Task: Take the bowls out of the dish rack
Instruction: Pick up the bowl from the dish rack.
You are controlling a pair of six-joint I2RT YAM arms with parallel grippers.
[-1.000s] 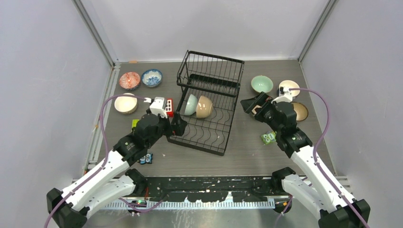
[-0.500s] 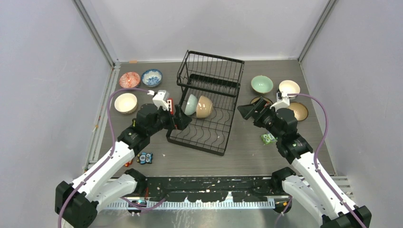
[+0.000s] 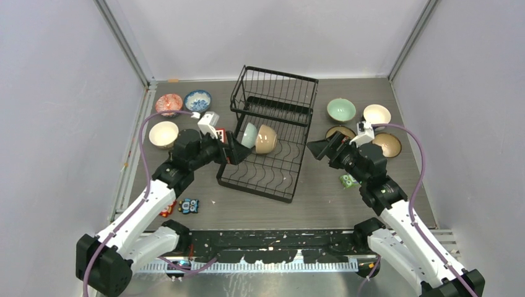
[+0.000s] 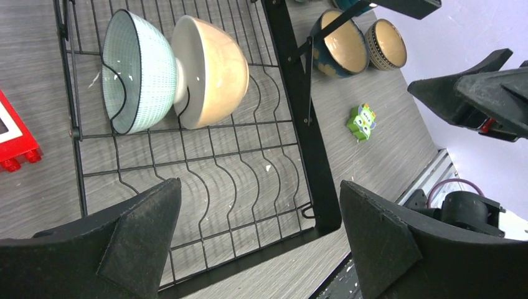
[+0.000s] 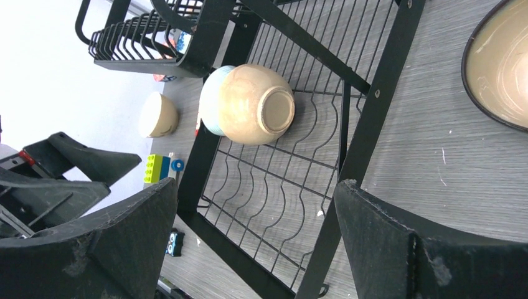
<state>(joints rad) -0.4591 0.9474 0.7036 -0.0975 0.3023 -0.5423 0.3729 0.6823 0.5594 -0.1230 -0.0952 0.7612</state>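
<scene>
The table (image 3: 309,198) has the rack (image 3: 272,112) in the middle, near the back. The left arm (image 3: 145,204) and right arm (image 3: 405,219) reach at it from each side. The left claw (image 3: 234,150) is spread wide and holds nothing. It is just beside the rack's left edge. The right claw (image 3: 322,148) is spread wide too, holds nothing, and is near the rack's right edge. Two bowls stand on edge in the rack wires. The green bowl (image 3: 249,135) is on the left and the tan bowl (image 3: 266,139) touches it on the right. Three bowls (image 3: 163,133) sit on the table to the left and four bowls (image 3: 341,110) to the right.

I think the left claw is going for the green bowl. Its open side faces that claw, so one finger should go inside and one outside to pinch the rim. Lift slowly until it clears the wires. The tan bowl leans on it and may tip. The right claw should wait so the two do not bump.

A second ago the left claw was by the rack's near corner. Now it is up by the green bowl. The right claw was over the dark bowl (image 3: 340,132). Now it is nearer the rack and that bowl shows. Both claws were wide then too.
</scene>
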